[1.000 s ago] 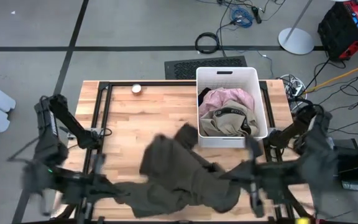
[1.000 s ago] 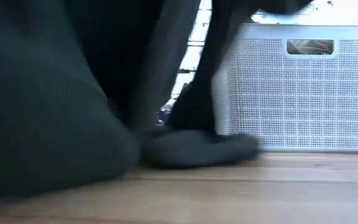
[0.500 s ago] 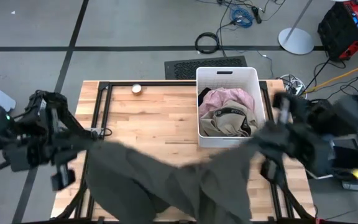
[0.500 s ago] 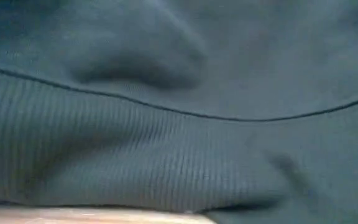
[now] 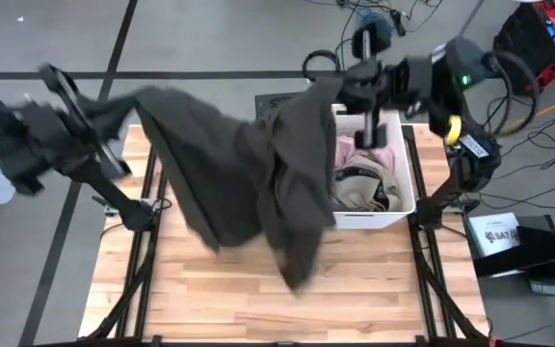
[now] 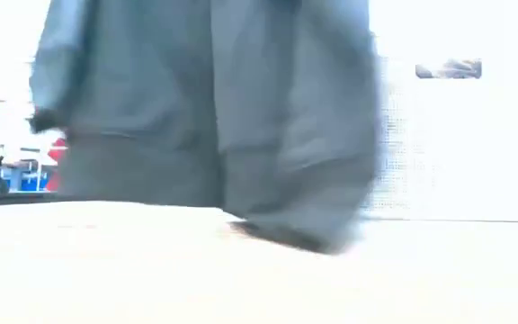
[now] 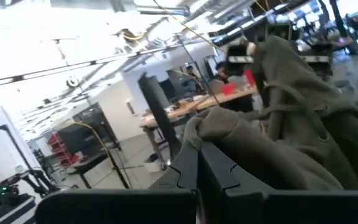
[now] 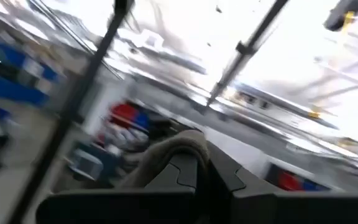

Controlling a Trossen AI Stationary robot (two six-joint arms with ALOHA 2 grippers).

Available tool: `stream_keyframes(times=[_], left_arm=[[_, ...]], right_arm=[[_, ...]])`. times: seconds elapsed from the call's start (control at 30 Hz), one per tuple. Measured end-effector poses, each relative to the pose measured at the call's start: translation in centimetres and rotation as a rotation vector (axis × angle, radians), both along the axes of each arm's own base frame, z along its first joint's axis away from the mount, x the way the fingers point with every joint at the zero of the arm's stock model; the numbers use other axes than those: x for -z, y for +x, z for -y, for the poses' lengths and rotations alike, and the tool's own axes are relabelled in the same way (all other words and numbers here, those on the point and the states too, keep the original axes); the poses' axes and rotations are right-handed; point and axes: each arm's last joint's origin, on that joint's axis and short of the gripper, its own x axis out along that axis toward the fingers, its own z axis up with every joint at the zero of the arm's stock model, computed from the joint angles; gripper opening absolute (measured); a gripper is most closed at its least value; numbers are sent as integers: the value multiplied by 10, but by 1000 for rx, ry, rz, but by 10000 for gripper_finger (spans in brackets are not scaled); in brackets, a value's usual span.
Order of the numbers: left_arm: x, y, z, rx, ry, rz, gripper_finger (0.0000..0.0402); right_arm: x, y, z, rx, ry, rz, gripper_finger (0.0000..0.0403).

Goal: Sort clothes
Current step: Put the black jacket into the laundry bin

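Observation:
A large dark olive garment (image 5: 249, 164) is held up in the air, spread between my two grippers, and hangs as a wide curtain over the table's middle (image 6: 232, 117). My left gripper (image 5: 114, 116) is high over the far left corner, shut on one end. My right gripper (image 5: 343, 92) is high over the far edge beside the white bin (image 5: 408, 183), shut on the other end. Pale pink (image 5: 369, 154) and beige (image 5: 359, 188) clothes lie in the bin. My left gripper pinches a bunched fold of the olive garment's left end (image 7: 219, 127) between its two shut fingers (image 7: 185, 174), pointing about level. The cloth hangs below and runs off toward the other arm. My right gripper pinches a bunched fold of the garment's right end (image 8: 176, 149) between its shut fingers (image 8: 185, 174), tilted a little upward. The cloth hangs below it; the garment's lowest end (image 6: 295, 236) reaches about table height.
The wooden table (image 5: 210, 289) has dark metal rails along its left (image 5: 147, 241) and right (image 5: 432, 270) sides. A small white round object (image 5: 211, 137) lies near the far edge. Cables and a red case lie on the floor beyond.
Both grippers have risen and swung from the table's near edge toward its far edge, the right one ending beside the bin. The olive garment, which was already held between them with its lower part on the table, has been pulled up, spread out between them, and now hangs down.

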Motion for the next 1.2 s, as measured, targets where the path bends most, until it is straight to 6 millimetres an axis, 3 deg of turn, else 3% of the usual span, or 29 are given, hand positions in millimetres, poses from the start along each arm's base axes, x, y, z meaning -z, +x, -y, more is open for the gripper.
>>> stream_keyframes(times=[0.17,0.27,0.37,0.57,0.8,0.9,1.03,1.13,1.2], left_arm=[[-11,-14,-12,21,-12,22,0],[-8,-14,-6,64,-13,12,0],[10,-2,13,125,20,-70,0],[70,34,63,231,33,-245,0],[152,59,119,332,-64,-387,0],[177,57,145,387,-48,-434,0],[187,46,173,443,-84,-413,0],[204,41,196,442,-80,-417,0],[213,38,205,434,-77,-420,0]], right_arm=[[-2,-12,21,-146,50,-55,0],[2,-18,19,-195,76,-139,0],[14,-17,4,-274,83,-291,0],[58,17,-53,-311,81,-592,0],[106,54,-150,-299,41,-713,0],[126,67,-187,-294,41,-742,0],[146,72,-231,-323,42,-771,0],[166,74,-258,-143,52,-812,0],[181,75,-263,2,51,-869,0]])
